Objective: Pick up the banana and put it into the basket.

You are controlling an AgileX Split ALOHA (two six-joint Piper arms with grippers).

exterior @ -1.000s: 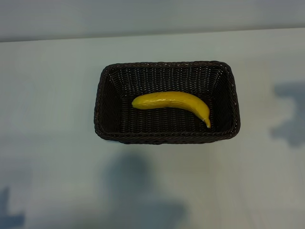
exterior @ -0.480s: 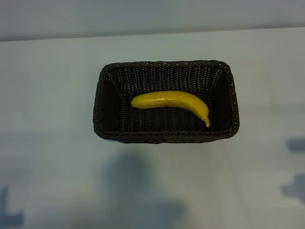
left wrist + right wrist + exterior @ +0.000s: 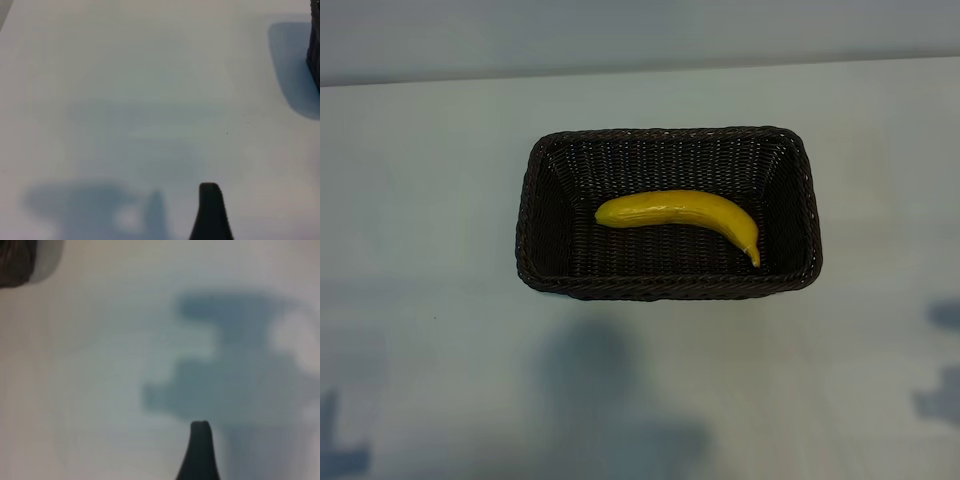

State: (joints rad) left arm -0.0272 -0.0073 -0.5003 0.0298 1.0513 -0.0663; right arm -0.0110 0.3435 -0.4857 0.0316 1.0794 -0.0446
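Observation:
The yellow banana [image 3: 680,212] lies flat inside the dark brown wicker basket [image 3: 670,288] at the middle of the table, its stem tip toward the right wall. Neither arm shows in the exterior view; only their shadows fall on the table at the near left and near right corners. In the left wrist view one dark finger [image 3: 211,210] of my left gripper hangs over bare table, with the basket's edge [image 3: 315,50] far off. The right wrist view shows one dark finger [image 3: 199,452] of my right gripper over bare table, nothing between the jaws, and a basket corner [image 3: 15,260] in the distance.
Pale bare table surface [image 3: 440,330] surrounds the basket on all sides. The table's far edge [image 3: 640,72] meets a grey wall behind. A broad soft shadow [image 3: 610,400] lies on the table in front of the basket.
The arm shadow at the exterior view's right edge has slid from beside the basket toward the near right corner. The banana stays in the basket, which shifted only slightly.

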